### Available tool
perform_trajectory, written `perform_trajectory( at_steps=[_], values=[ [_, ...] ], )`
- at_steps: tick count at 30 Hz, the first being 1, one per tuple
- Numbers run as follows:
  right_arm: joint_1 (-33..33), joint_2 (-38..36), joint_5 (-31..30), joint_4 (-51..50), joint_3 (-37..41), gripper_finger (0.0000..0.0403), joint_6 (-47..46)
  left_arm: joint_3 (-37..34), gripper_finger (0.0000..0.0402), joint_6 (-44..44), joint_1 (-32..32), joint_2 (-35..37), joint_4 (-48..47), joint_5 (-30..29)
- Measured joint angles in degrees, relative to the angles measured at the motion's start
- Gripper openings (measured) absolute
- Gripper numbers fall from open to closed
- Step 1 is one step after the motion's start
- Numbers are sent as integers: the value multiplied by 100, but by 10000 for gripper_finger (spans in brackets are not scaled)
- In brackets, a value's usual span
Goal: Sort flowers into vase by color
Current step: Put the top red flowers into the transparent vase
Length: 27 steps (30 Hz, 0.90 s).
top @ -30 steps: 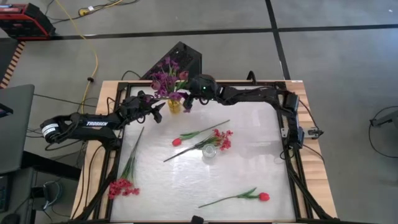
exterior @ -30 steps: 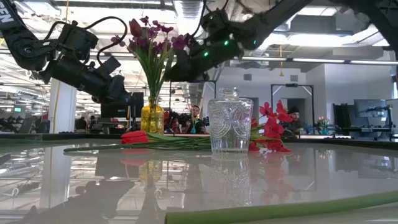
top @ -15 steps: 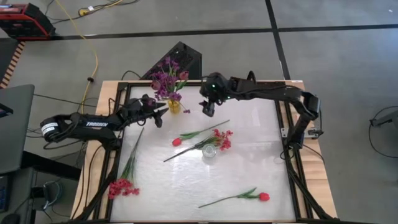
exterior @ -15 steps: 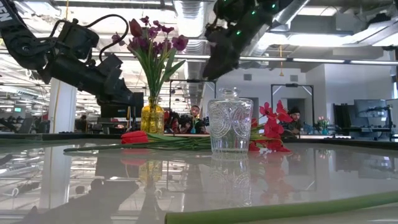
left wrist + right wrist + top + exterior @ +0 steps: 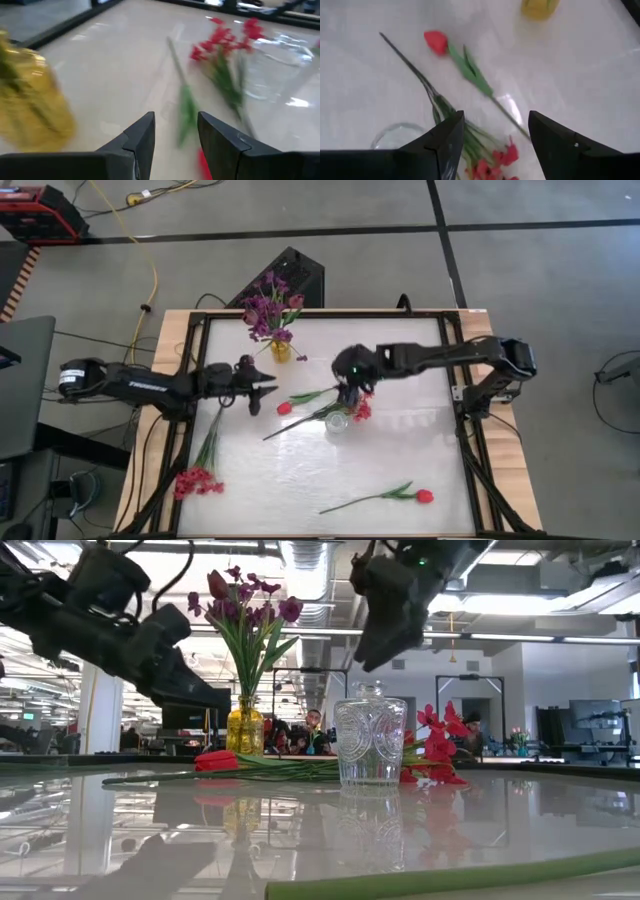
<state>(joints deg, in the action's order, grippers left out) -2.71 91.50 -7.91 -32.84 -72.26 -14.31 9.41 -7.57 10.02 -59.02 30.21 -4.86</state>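
Note:
A yellow vase [image 5: 280, 351] at the table's far side holds purple sprays and maroon tulips [image 5: 268, 308]. A clear glass vase [image 5: 338, 422] stands mid-table. Beside it lie a red tulip [image 5: 284, 408] and a red cluster [image 5: 361, 406], their stems side by side. Another red cluster [image 5: 195, 481] lies near left and a red tulip [image 5: 424, 496] near right. My left gripper [image 5: 265, 387] is open, hovering left of the lying tulip. My right gripper [image 5: 349, 395] is open, in the air over the stems [image 5: 436, 100] beside the clear vase.
The table has a glossy white top inside a dark frame [image 5: 460, 420]. The near-right tulip's stem lies between the clear vase and the near edge. In the low view the clear vase [image 5: 370, 740] stands in front of the lying flowers, with the yellow vase [image 5: 245, 725] farther back.
My right gripper has swung away from the yellow vase, toward the table's near right, and come down over the clear vase and the lying red flowers. My left gripper has drawn back from the yellow vase toward the near edge. No flower has moved.

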Motion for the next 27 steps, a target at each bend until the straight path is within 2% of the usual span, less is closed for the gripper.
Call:
perform_trajectory(
  at_steps=[7, 11, 17, 23, 27],
  values=[
    [787, -7, -678, 42, 104, 244, -620, 0, 137, -410, -1293, -32, 111, -599],
    [1171, -7, -1242, 27, 106, 244, -885, 1, 137, -514, -2123, -178, 586, -1243],
    [1696, -7, -1579, -197, 106, 244, -1454, 505, 137, -499, -2983, -893, 666, -1984],
    [2200, -7, -1995, -523, 108, 244, -2048, 1304, 137, -434, -3197, -2021, 246, -2633],
    [2501, -7, -2492, -605, 168, 244, -2194, 1723, 137, -478, -2980, -2653, -148, -2628]
  ],
)
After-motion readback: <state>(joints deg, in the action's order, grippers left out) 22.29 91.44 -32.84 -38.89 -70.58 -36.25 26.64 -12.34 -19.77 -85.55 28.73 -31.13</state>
